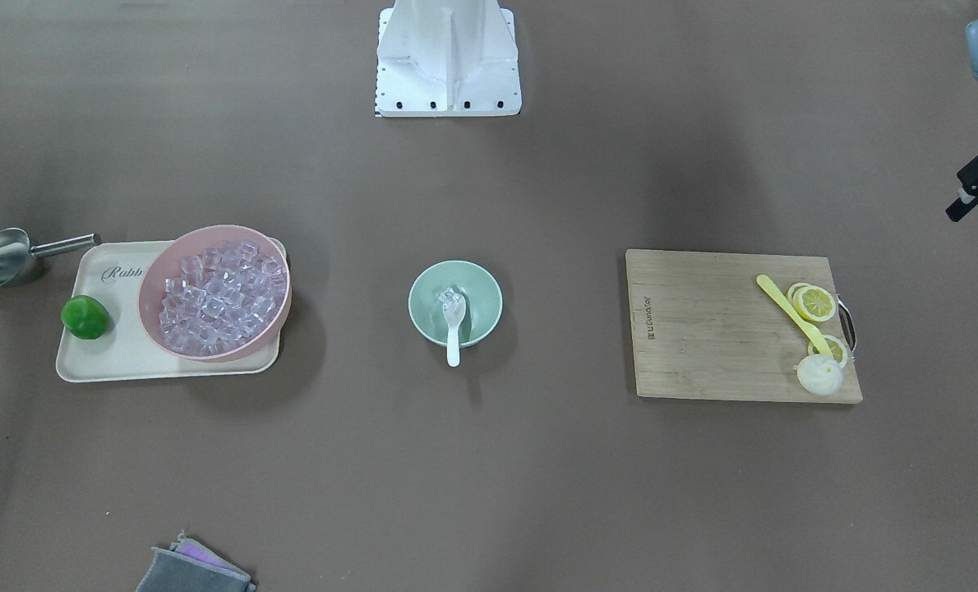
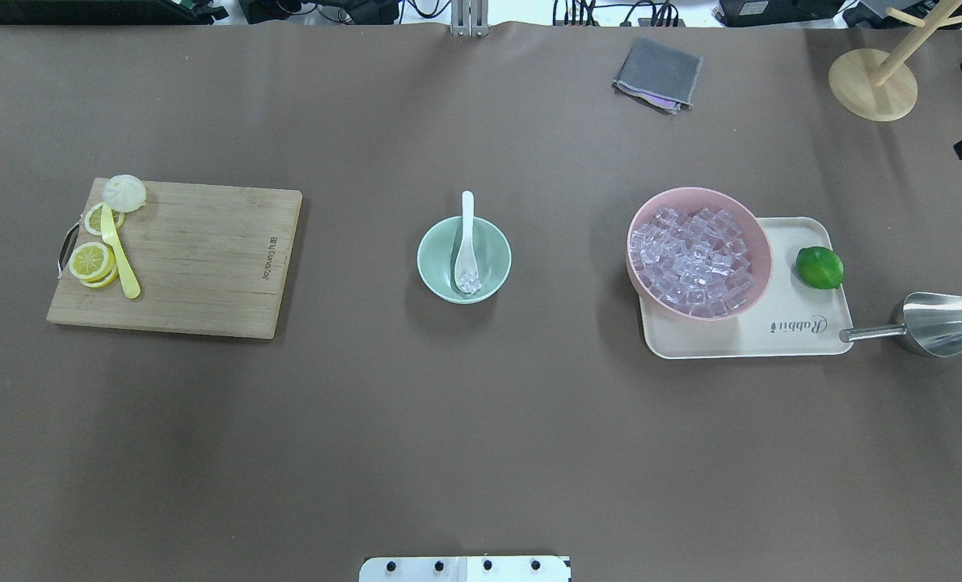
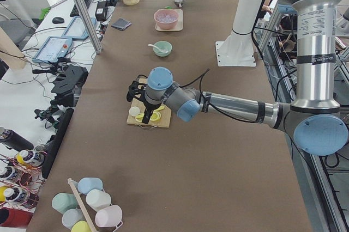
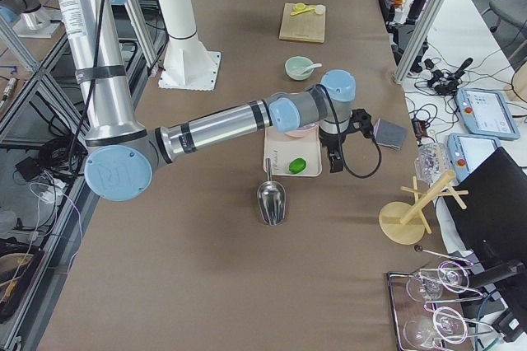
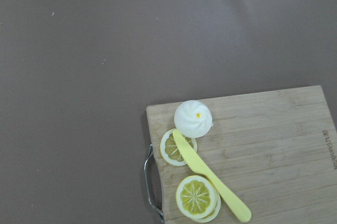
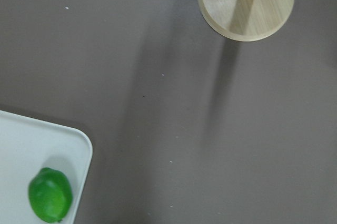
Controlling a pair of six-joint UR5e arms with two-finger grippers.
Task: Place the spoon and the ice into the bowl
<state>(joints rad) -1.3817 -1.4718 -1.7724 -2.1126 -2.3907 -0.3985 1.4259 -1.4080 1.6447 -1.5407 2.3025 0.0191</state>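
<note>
Overhead resolves ice (image 2: 470, 281) on spoon (image 2: 467, 220) in bowl (image 2: 435, 260); left-end view does not — bowl there lies 12 o'clock of left gripper (image 3: 145, 113), well apart. Claw spread: left wide open; right, I cannot tell.

Brown table (image 2: 481, 444), cluttered side desk (image 3: 22, 107), aluminium posts (image 3: 82, 8)

The left arm (image 3: 234, 107) and right arm (image 4: 214, 124) are silver tubes with pale-blue joint caps and black bands. Their white base (image 1: 448, 82) shows dark screws.
</note>
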